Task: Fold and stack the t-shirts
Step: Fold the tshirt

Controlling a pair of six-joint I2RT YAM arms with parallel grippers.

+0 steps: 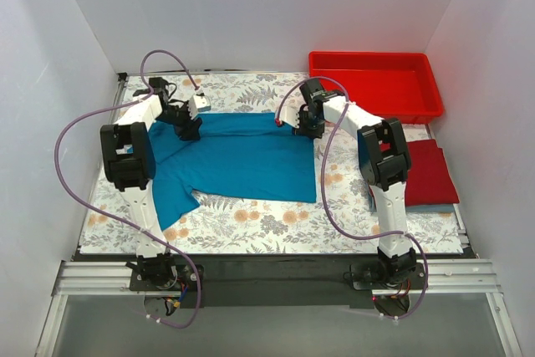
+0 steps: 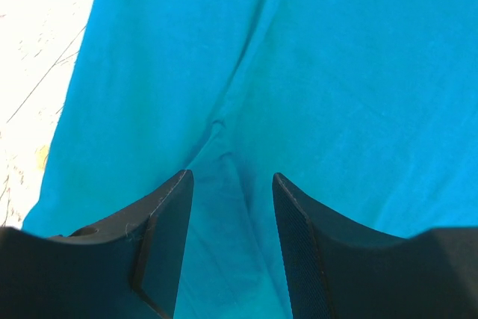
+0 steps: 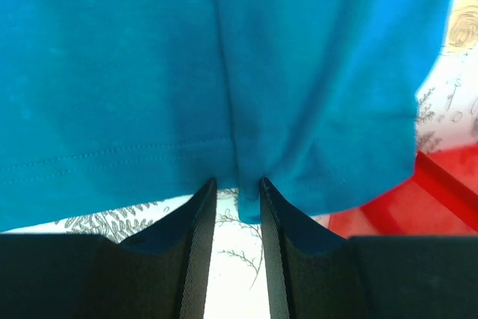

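The teal-blue t-shirt (image 1: 242,156) lies spread on the flowered table, one sleeve hanging toward the near left. My left gripper (image 1: 189,130) is at its far left edge. In the left wrist view, the gripper (image 2: 231,177) stands open with a soft ridge of the teal cloth (image 2: 314,72) between the jaws. My right gripper (image 1: 294,125) is at the shirt's far right corner. In the right wrist view, that gripper (image 3: 237,181) is part open around a fold of the teal hem (image 3: 250,199). A folded red t-shirt (image 1: 428,171) lies at the right, a bluish one (image 1: 447,206) barely showing under it.
A rigid red plastic tray (image 1: 376,85) stands at the back right, close behind my right arm; its corner shows in the right wrist view (image 3: 441,199). White walls enclose the table on three sides. The flowered tabletop (image 1: 267,223) shows in front of the teal shirt.
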